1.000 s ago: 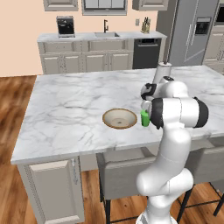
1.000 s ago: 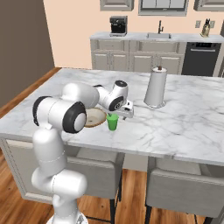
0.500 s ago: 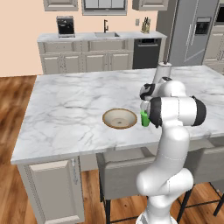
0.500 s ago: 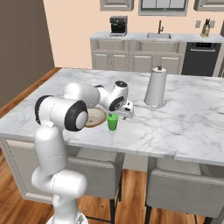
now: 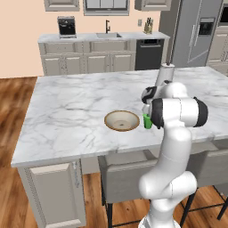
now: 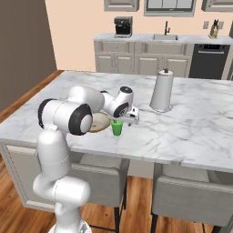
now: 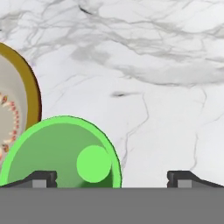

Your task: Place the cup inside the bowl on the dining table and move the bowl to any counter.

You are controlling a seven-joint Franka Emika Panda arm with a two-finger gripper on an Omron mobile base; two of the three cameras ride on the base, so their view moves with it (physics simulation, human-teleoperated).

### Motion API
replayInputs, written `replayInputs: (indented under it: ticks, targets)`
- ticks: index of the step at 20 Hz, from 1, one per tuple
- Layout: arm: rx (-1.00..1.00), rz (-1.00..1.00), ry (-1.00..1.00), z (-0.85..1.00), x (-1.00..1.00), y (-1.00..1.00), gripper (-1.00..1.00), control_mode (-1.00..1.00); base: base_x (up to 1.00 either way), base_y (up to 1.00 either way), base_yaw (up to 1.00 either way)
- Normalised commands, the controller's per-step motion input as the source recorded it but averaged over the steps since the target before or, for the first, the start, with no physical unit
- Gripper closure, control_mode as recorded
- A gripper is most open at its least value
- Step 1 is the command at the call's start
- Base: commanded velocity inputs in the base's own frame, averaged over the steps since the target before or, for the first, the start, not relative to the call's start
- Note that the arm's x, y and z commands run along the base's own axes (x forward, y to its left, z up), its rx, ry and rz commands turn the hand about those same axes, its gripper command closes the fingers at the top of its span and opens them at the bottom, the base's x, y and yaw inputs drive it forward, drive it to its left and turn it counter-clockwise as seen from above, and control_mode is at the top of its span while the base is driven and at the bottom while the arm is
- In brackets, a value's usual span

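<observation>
Marble all around on the dining table [image 5: 67, 116], and very little has shifted in the last second: the gripper [image 6: 129, 118] keeps hovering over the cup [image 6: 117, 127], jaws spread wide and empty (nothing grasped yet). That green cup stands upright just beside the bowl [image 5: 121, 120], so the pick-up looks yet to begin.

The dining table [image 5: 67, 116] is topped with white, grey-veined marble and carried on a beige panelled base. Three things are seen resting directly on it. The bowl [image 5: 121, 120] is set near the front edge, with the cup [image 6: 117, 128] standing upright just beside its rim. A paper towel roll [image 6: 161, 92] on a holder is placed further back, apart from both.
</observation>
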Motion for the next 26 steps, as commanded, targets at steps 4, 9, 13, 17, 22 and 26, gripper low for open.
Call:
replayInputs:
  ticks: [4, 9, 13, 17, 22, 26]
  targets:
    - [0.00, 0.00, 0.00, -0.06, 0.18, 0.00, -1.00, -1.00, 0.00, 0.00, 0.00]
    - [0.00, 0.00, 0.00, -0.07, 0.18, 0.00, -1.00, -1.00, 0.00, 0.00, 0.00]
    - [0.00, 0.00, 0.00, -0.10, 0.13, 0.00, -1.00, -1.00, 0.00, 0.00, 0.00]
    - [0.00, 0.00, 0.00, -0.09, 0.05, 0.00, -1.00, -1.00, 0.00, 0.00, 0.00]
    - [0.00, 0.00, 0.00, -0.05, 0.00, 0.00, -1.00, -1.00, 0.00, 0.00, 0.00]
    - [0.00, 0.00, 0.00, 0.00, 0.00, 0.00, -1.00, -1.00, 0.00, 0.00, 0.00]
